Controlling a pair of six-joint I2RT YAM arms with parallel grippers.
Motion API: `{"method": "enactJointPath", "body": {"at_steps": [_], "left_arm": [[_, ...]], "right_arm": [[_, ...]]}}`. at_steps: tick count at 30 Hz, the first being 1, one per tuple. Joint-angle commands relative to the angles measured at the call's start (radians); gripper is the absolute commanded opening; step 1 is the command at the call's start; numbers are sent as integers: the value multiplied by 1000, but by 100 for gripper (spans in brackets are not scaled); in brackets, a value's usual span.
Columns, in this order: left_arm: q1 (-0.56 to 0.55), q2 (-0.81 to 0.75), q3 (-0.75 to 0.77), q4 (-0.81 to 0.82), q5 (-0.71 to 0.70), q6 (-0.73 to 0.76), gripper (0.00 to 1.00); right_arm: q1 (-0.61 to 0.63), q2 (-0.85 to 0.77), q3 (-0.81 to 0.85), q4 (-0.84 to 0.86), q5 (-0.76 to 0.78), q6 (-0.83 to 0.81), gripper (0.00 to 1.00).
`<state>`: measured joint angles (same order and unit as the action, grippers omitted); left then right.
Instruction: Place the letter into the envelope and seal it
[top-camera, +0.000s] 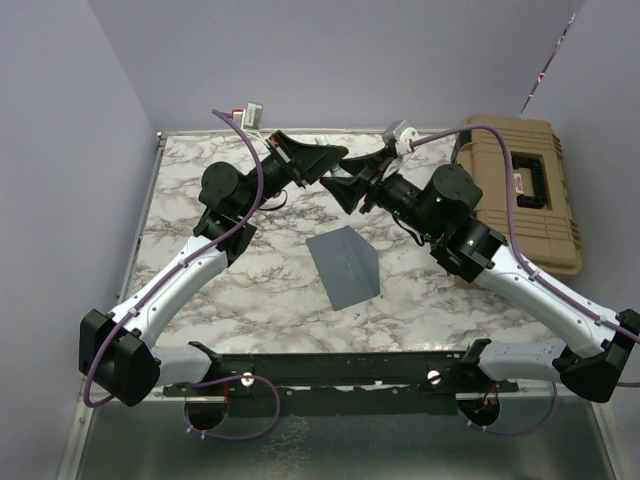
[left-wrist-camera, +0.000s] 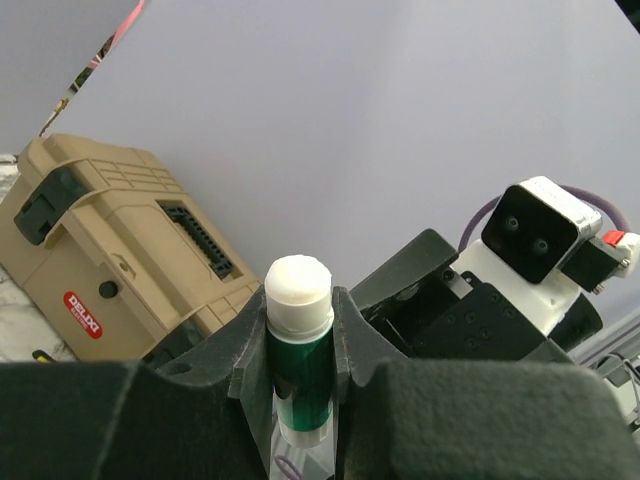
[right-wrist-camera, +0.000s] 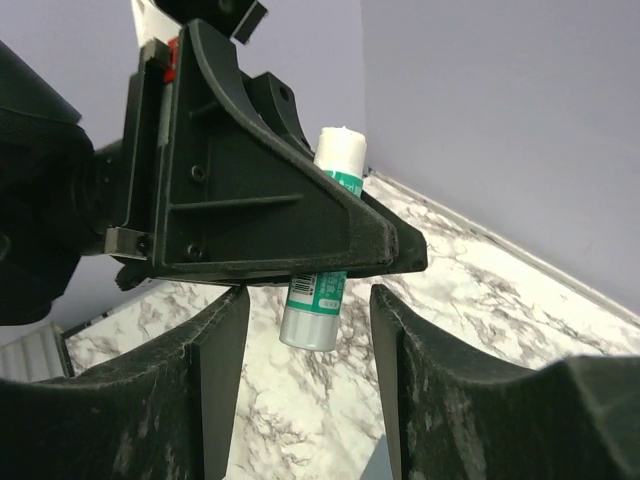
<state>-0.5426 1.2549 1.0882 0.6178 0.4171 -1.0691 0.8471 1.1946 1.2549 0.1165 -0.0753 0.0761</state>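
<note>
The slate blue-grey envelope (top-camera: 346, 265) lies flat on the marble table (top-camera: 250, 290), in the middle, nearer than both grippers. The letter is not in view. My left gripper (top-camera: 322, 166) is raised over the far part of the table and shut on a green glue stick (left-wrist-camera: 300, 350). The stick's white plastic end sticks out past the fingertips. My right gripper (right-wrist-camera: 308, 340) faces it from the right and is open. The stick's silver base (right-wrist-camera: 312, 325) hangs in front of the gap between its fingers, touching neither.
A tan plastic toolbox (top-camera: 525, 190) stands at the table's right edge, behind the right arm. Lilac walls close the table at the back and sides. A black rail (top-camera: 340, 370) carries both arm bases along the near edge.
</note>
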Motion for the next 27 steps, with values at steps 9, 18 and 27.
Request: {"method": "enactJointPath", "body": {"at_steps": [9, 18, 27], "left_arm": [[1, -22, 50, -42, -14, 46, 0], [1, -26, 76, -42, 39, 112, 0], [1, -18, 179, 4, 377, 366, 0]], "right_arm": [[17, 25, 28, -62, 105, -20, 28], [13, -10, 23, -114, 68, 99, 0], [-60, -72, -104, 77, -464, 523, 0]]}}
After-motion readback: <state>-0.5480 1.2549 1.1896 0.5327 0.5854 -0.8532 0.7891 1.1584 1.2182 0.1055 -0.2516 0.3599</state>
